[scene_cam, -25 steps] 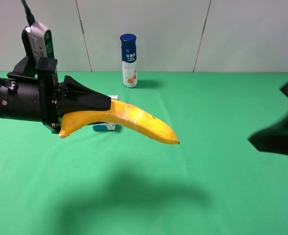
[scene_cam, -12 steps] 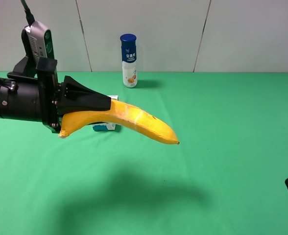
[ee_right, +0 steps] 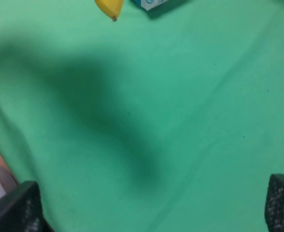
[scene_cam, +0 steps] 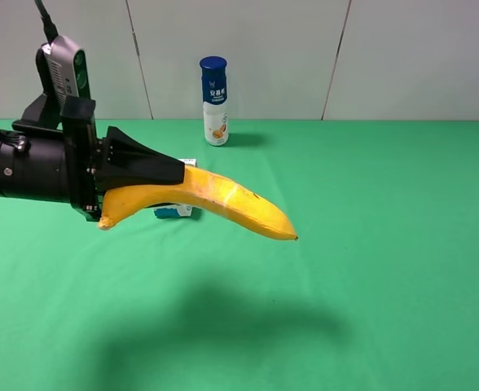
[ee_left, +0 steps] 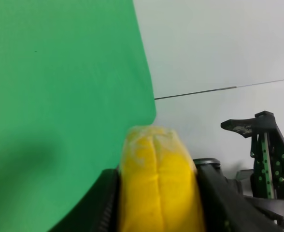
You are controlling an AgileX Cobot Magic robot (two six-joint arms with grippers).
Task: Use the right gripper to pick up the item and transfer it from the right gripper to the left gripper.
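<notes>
The yellow banana (scene_cam: 223,199) hangs above the green table, held at its stem end by my left gripper (scene_cam: 178,175), the black one with a grey-white box on top. In the left wrist view the banana (ee_left: 156,183) fills the space between the two black fingers (ee_left: 99,205). My right gripper (ee_right: 149,205) is out of the exterior view. In its wrist view the two fingertips (ee_right: 16,208) stand wide apart with nothing between them, and the banana's tip (ee_right: 110,7) shows far off at the frame edge.
A white-and-blue milk carton (scene_cam: 174,212) lies on the green cloth (scene_cam: 345,244) behind the banana and shows in the right wrist view (ee_right: 151,4). A tall blue-capped bottle (scene_cam: 215,102) stands at the back by the white wall.
The right gripper has drawn back down and to the right, out of the exterior view. The left gripper and the banana have not moved.
</notes>
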